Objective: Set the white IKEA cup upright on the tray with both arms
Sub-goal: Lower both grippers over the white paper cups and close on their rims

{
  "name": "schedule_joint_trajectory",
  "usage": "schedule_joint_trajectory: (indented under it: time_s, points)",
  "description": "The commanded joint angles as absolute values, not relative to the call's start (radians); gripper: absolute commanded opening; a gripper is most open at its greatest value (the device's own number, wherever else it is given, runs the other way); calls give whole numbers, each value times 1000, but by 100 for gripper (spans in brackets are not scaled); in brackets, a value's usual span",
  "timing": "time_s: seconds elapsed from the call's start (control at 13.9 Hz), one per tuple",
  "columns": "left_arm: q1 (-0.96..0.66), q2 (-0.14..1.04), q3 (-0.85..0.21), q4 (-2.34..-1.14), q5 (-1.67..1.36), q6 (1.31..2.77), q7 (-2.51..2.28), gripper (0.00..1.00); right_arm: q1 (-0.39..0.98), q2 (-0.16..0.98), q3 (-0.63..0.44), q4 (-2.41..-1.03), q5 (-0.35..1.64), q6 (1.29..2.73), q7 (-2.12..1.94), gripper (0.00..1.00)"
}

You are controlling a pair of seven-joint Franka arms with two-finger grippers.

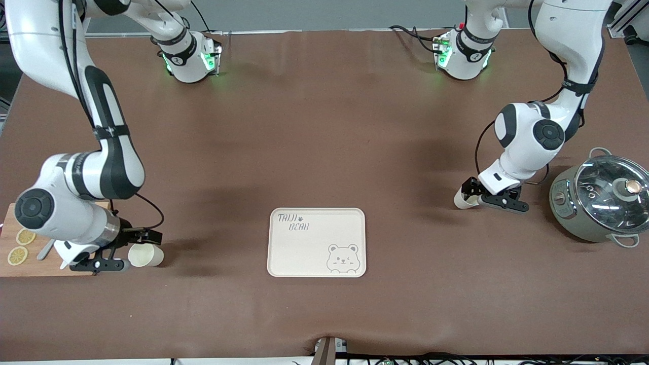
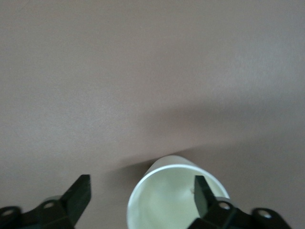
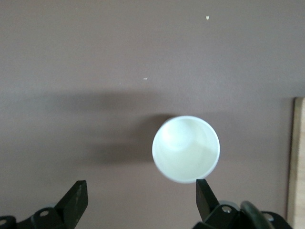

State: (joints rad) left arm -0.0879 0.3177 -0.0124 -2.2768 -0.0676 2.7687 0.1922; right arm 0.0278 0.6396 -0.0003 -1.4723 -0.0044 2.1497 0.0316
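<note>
The cream tray [image 1: 304, 251] with "TAIJI BEAR" lettering lies at the middle of the table, near the front camera. Two white cups stand upright. One cup [image 1: 148, 255] is beside the wooden board at the right arm's end; my right gripper [image 1: 133, 250] is open just at its mouth [image 3: 186, 149], fingers apart from it. The other cup [image 1: 462, 199] stands at the left arm's end; my left gripper [image 1: 480, 197] is open, with one finger [image 2: 201, 193] over the cup's open mouth [image 2: 167, 200] and the other outside it.
A grey-green pot with a glass lid [image 1: 601, 200] stands beside the left gripper at the left arm's end. A wooden cutting board [image 1: 12, 268] with lemon slices [image 1: 17, 255] lies under the right arm. Brown table surface lies between the cups and the tray.
</note>
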Motion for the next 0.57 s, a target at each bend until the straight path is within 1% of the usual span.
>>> schedule_joint_trajectory:
  time_s: [0.0,0.22,0.43,0.5]
  points:
    - [-89,319,-20,-2281,-89,2793,169,0,28,705,0,-1419,-15,2225,32,100]
    - [-92,328,-20,-2273,-89,2793,166,0,28,751,0,-1419,-14,2255,37,100]
    - [-95,328,-21,-2254,-89,2793,152,0,28,764,0,-1431,-6,2284,38,100]
    - [-101,330,-21,-2220,-89,2789,140,0,28,764,0,-1434,-8,2278,34,89]
